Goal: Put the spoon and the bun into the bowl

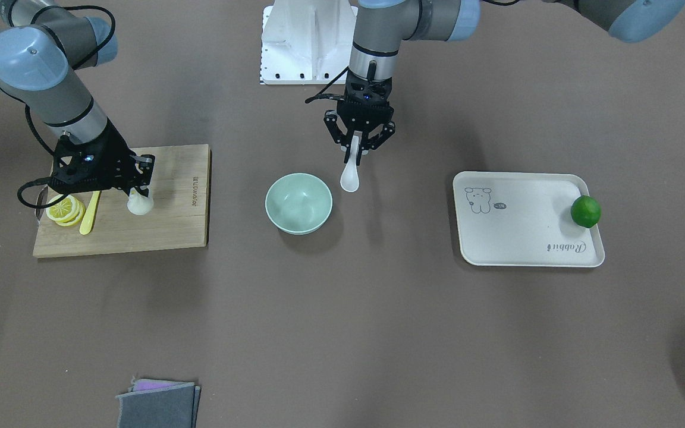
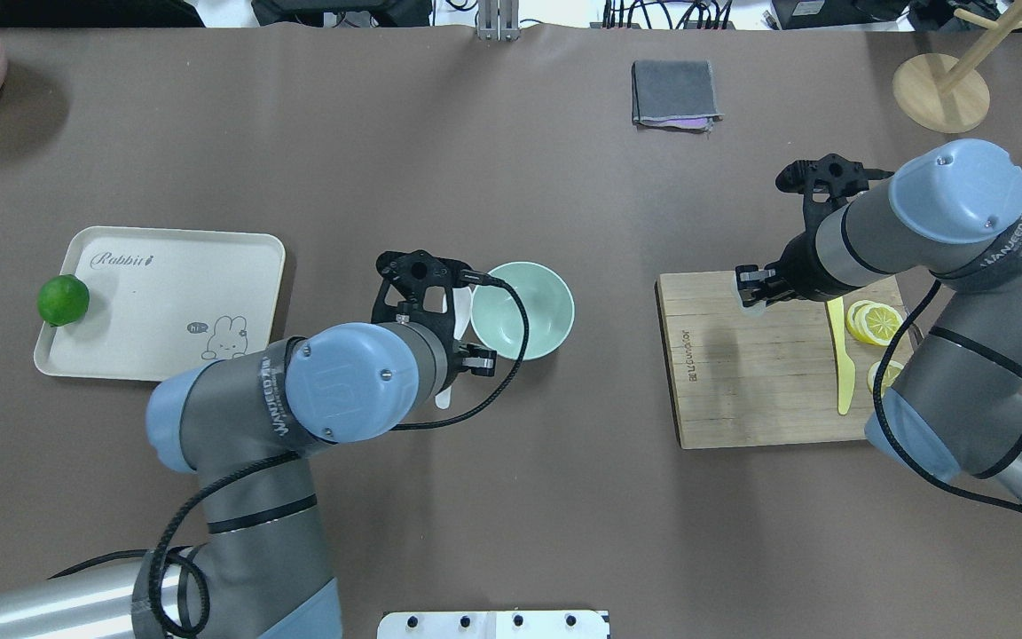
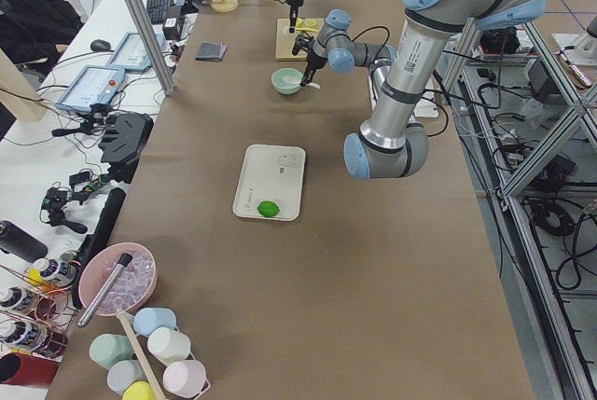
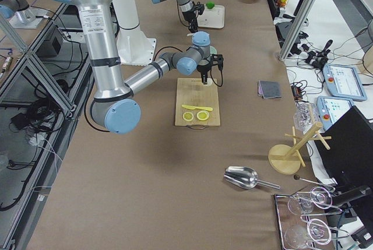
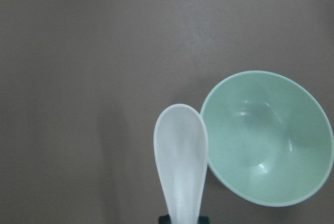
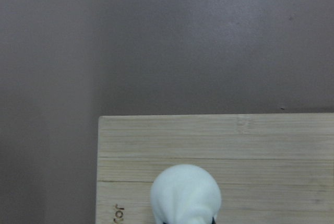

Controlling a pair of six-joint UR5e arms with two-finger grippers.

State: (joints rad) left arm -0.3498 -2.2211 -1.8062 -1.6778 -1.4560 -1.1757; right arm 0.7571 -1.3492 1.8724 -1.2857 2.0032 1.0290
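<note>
Just left of the bowl (image 1: pixel 298 205), seen from our side of the surface (image 1: pixel 342 333), our left gripper (image 1: pixel 358 152) hangs with its jaws closed on the handle of the white soup spoon (image 1: pixel 350 177). We hold it by the handle's end so that the scoop points down and is free. The left wrist view shows the scoop raised off the surface, its edge just beside the bowl's rim and not yet over the hollow. We judge that this grip should let the scoop go in first once the jaws let go.

Well to the right, over the wooden cutting board (image 1: pixel 164 220), our right gripper (image 1: pixel 140 191) has its jaws pinched on the steamed bun (image 1: pixel 140 204) from above. A top-down pinch suits a soft round thing. It also keeps us clear of the lemon slices (image 1: pixel 66 209) and the yellow knife (image 1: pixel 90 213) lying further right on the board. The bun is lifted off the wood.

The bowl stands empty between the board and the tray (image 1: pixel 521 232), which has a lime (image 1: pixel 585 211) at its left edge. With the 2 things gripped and neither in the bowl, we judge the task about half done. The spoon has the short trip and the bun must cross from the board, so the arms are best brought over the bowl 1 at a time.
</note>
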